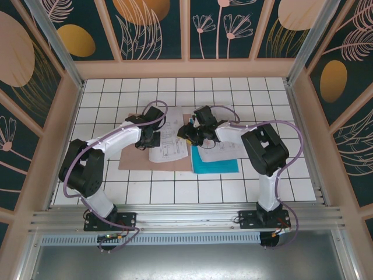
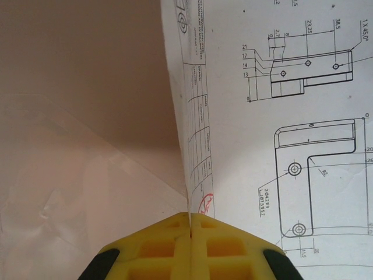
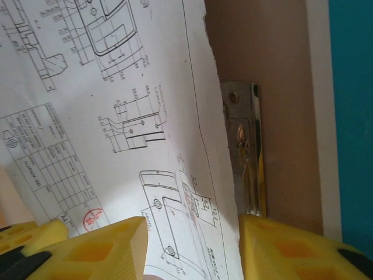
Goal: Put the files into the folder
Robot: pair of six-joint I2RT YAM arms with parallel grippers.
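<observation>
The pinkish-brown folder (image 1: 131,157) lies open and flat on the tiled table. Over its right part lies the white printed sheet (image 1: 170,146) with grey drawings. My left gripper (image 1: 150,142) is at that sheet's left edge; in the left wrist view its yellow fingertips (image 2: 190,214) are shut on the edge of the sheet (image 2: 280,116), lifting it off the folder (image 2: 87,58). My right gripper (image 1: 187,133) stands open, its fingers straddling the sheet's other edge (image 3: 116,116) without touching. The teal-blue sheet (image 1: 214,162) lies flat to the right of the folder.
A metal clip (image 3: 245,146) is fixed on the folder's inner face beside the sheet's edge. A clear plastic pocket (image 2: 70,198) covers part of the folder. More white printed paper (image 1: 226,149) overlaps the teal sheet's top. Wooden walls (image 1: 67,116) fence the table.
</observation>
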